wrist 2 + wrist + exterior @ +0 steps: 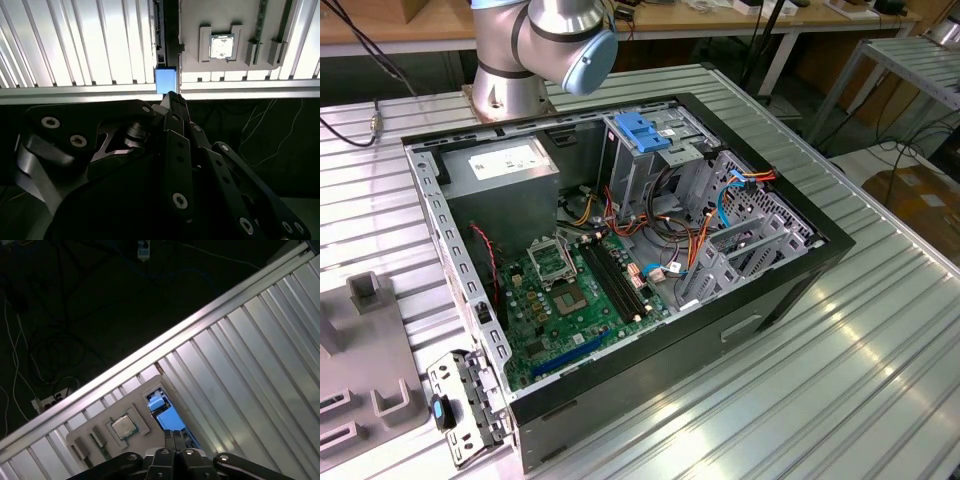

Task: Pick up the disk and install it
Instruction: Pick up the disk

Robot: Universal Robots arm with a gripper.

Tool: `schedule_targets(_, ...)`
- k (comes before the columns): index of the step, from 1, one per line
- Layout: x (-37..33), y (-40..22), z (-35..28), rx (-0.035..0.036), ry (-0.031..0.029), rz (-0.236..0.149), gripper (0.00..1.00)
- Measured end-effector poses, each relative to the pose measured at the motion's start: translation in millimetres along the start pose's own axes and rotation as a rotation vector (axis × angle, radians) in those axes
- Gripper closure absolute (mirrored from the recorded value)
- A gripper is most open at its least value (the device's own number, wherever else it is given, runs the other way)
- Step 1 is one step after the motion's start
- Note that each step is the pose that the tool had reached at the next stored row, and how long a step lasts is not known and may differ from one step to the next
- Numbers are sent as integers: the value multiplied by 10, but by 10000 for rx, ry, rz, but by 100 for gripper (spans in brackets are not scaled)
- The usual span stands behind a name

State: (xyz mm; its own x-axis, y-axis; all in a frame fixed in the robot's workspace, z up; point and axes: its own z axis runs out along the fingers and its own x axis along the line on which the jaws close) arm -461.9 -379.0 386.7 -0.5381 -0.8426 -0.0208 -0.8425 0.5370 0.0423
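In both wrist views, blue plastic of the disk (pixel 165 415) (pixel 166 80) shows in a slot at the edge of a grey fixture plate (pixel 90 432), near the table's rim. Its metal body I cannot make out. My gripper (pixel 173 434) (pixel 170 96) hangs well above the table, in line with that blue part and apart from it. Its two black fingers are pressed together with nothing between them. The open computer case (pixel 470 330) lies on the ribbed table in the exterior view, with the grey drive cage (pixel 640 180) at its far side.
A blue-handled bracket (pixel 640 130) sits on top of the drive cage. A processor chip (pixel 124 426) (pixel 222 47) rests in a pocket of the fixture plate. The arm's base (pixel 510 80) stands behind the case. Beyond the table edge (pixel 150 352) there is dark floor with cables.
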Motion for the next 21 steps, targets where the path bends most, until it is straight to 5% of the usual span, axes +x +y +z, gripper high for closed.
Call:
schedule_targets(9,8,-6,69,100,-36,-521,75)
schedule_targets(18,12,-10,122,76,10,-1994,66)
schedule_targets(21,13,-12,163,54,43,-2917,58)
